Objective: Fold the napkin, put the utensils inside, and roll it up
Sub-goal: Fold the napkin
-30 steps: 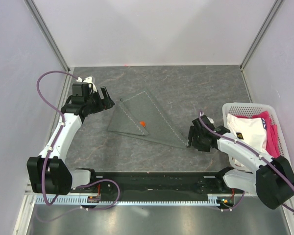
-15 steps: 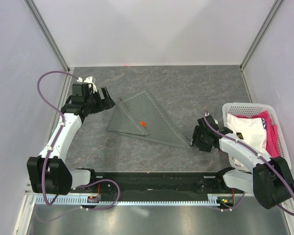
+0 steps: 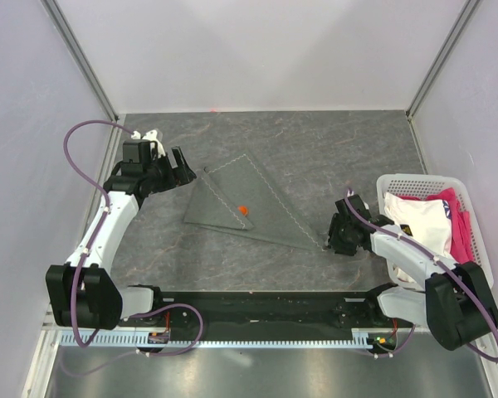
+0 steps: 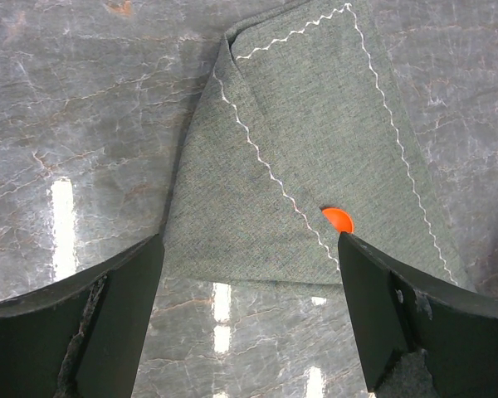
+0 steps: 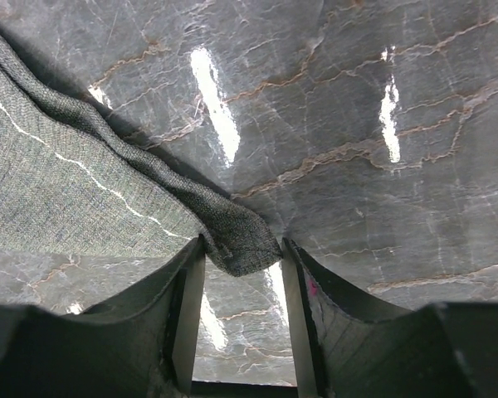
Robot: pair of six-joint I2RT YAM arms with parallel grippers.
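From above, you see the napkin (image 3: 245,203) lying flat on the bench (image 3: 332,149), folded into a triangle a little left of the middle. Its long point reaches toward the right edge. A small orange bit of a utensil (image 3: 242,209) shows near the napkin's middle, and the rest is hidden under the cloth. Your left pincer (image 3: 185,166) sits just beside the napkin's upper left corner with its jaws spread wide. Your right pincer (image 3: 328,237) is at the tip of the long point. A basket (image 3: 398,181) stands at the bench's right edge, holding a white cloth (image 3: 419,220) and a pink cloth (image 3: 458,228).

From the left wrist, the left pincer (image 4: 249,249) has its two fingers (image 4: 108,315) wide apart and holds nothing. The folded end of the napkin (image 4: 315,124) lies between and beyond them, with its pale zigzag stitching running along the flap. The round orange end of the utensil (image 4: 338,220) pokes out from under the flap's edge, near the right finger.

From the right wrist, the napkin's (image 5: 66,191) corner sits right between the fingers (image 5: 187,307) of the right pincer (image 5: 242,249). The cloth bunches there into a thick rounded fold and lifts slightly off the bench. The jaws stand close on either side of it, and the left one touches the cloth. You cannot tell from here whether they have actually pinched it.
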